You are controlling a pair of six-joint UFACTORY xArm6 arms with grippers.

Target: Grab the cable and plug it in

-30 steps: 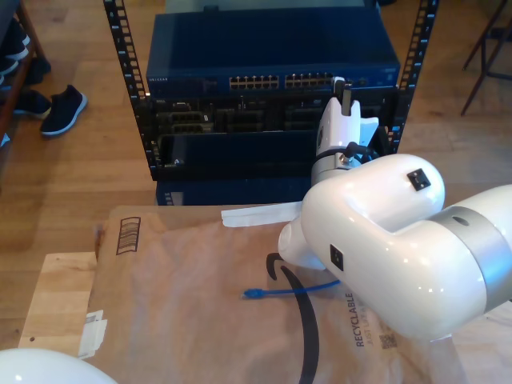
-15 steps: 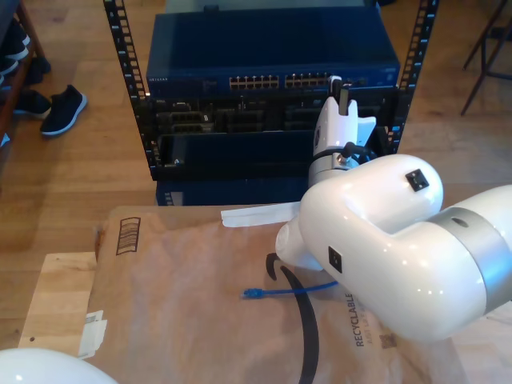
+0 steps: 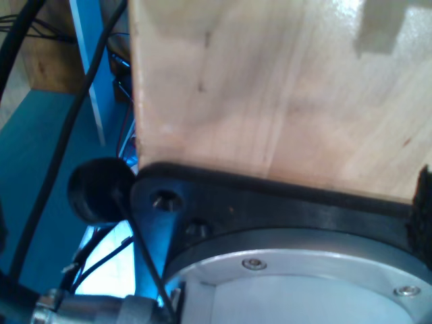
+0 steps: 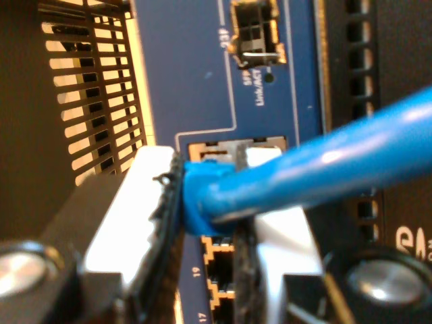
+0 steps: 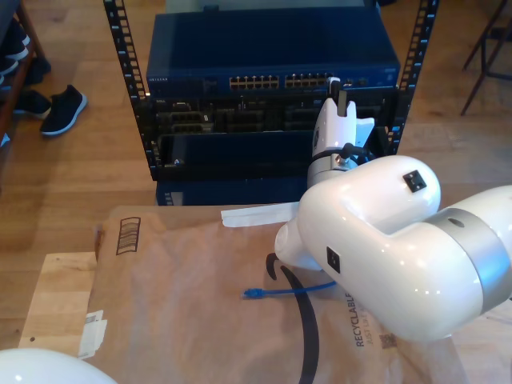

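My second arm's shell is glossy white plastic with a matt grey metal band. My second hand has pale glossy fingers edged with black rubbery pads, pinching the cable, smooth shiny blue plastic. Switch faceplate is matt blue painted metal, the rack rails black perforated metal. Brown kraft paper, creased and matt, covers the pale wood bench. First wrist view: lightly varnished wood panel, black matt bracket, brushed metal flange. Floor is satin wood.
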